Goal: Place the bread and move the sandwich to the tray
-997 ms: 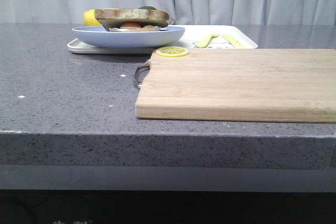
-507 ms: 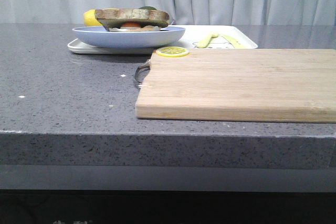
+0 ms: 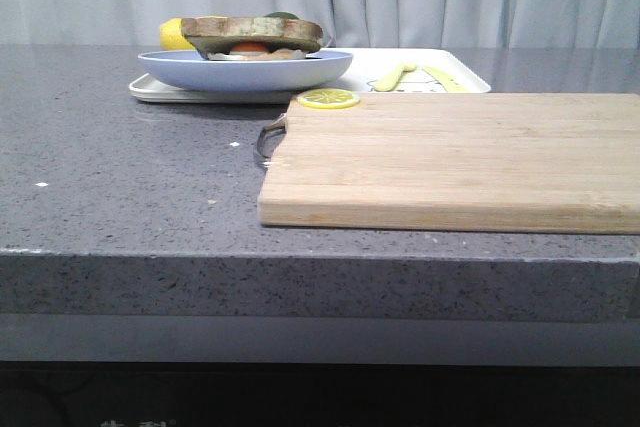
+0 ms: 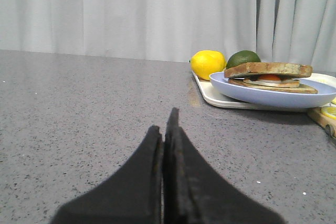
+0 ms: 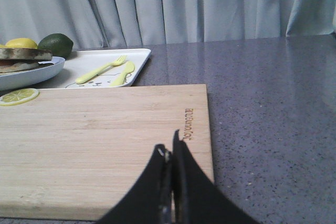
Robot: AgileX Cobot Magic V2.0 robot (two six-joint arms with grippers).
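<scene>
We see the sandwich (image 3: 252,39), 2 toast slices around an egg, on its blue plate (image 3: 245,71), resting on the white tray (image 3: 440,72). It looks light and crumbly; we would grip the plate's stiff rim. Left gripper (image 4: 164,145) and right gripper (image 5: 170,161) are both closed and empty.

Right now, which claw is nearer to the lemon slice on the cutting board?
Probably right. The right claw, shut, hangs over the cutting board that carries the lemon slice. The left claw, shut, is over bare counter, off the board.
</scene>
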